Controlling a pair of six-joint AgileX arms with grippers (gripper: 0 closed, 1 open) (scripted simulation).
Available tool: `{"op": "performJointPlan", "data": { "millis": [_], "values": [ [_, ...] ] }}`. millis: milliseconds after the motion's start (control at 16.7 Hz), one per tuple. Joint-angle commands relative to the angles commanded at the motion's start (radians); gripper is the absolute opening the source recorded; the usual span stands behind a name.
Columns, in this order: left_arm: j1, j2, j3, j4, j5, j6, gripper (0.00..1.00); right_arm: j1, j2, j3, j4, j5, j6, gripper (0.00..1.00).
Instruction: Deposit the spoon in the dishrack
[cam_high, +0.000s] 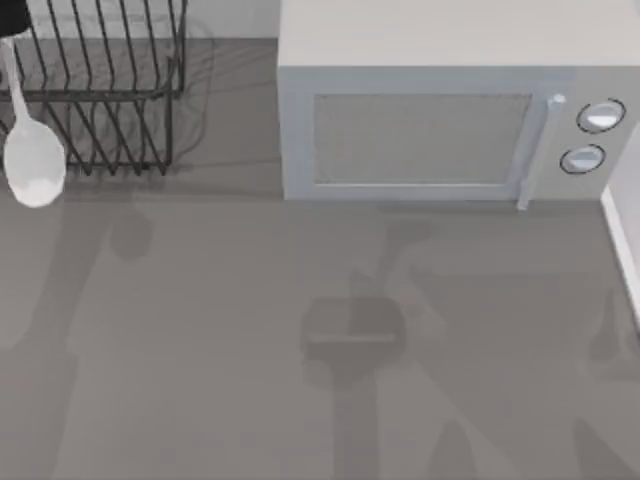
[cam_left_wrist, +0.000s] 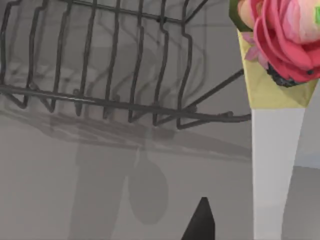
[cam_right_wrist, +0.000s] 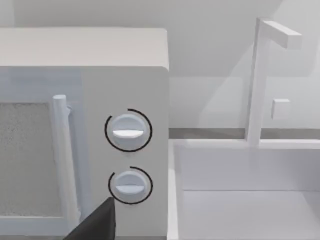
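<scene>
White and slim, the spoon (cam_high: 30, 150) hangs at the top view's far left edge, bowl lowest and handle rising toward a dark bit of the left gripper (cam_high: 18, 20) at the corner; it sits just beside the left end of the dishrack (cam_high: 110, 90), over the outer bars rather than clearly inside. From the left wrist view the handle (cam_left_wrist: 277, 165) runs up to its red-and-yellow knob (cam_left_wrist: 282, 45), with the black wire bars of the rack spread behind it and the spoon's shadow falling on the grey surface (cam_left_wrist: 50, 190) in front of the rack, so the spoon looks lifted clear of it. A dark fingertip (cam_left_wrist: 200, 222) shows, but whether the fingers are wide or pinched on the handle I cannot tell, though the hanging spoon suggests it is being carried. The right arm is parked facing the grey microwave (cam_right_wrist: 85, 135) and a white sink (cam_right_wrist: 245, 190). The risk I see: released here, the spoon could land outside the rack or slip between the widely spaced bars, or its bowl could catch a wire and tip out.
</scene>
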Motion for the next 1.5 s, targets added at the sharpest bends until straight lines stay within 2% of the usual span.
{"op": "performJointPlan", "data": {
  "millis": [360, 660, 1140, 1320, 1500],
  "values": [
    [0.191, -0.361, -0.288, 0.508, 0.084, 0.188, 0.00, 0.000, 0.000, 0.000, 0.000, 0.000, 0.000, 1.00],
    [0.277, -0.533, -0.396, 0.690, 0.125, 0.265, 0.00, 0.000, 0.000, 0.000, 0.000, 0.000, 0.000, 1.00],
    [0.271, -0.501, -0.394, 0.726, 0.122, 0.268, 0.00, 0.000, 0.000, 0.000, 0.000, 0.000, 0.000, 1.00],
    [0.259, -0.378, -0.404, 0.852, 0.111, 0.268, 0.00, 0.000, 0.000, 0.000, 0.000, 0.000, 0.000, 1.00],
    [0.240, -0.194, -0.432, 1.062, 0.093, 0.270, 0.00, 0.000, 0.000, 0.000, 0.000, 0.000, 0.000, 1.00]
  ]
}}
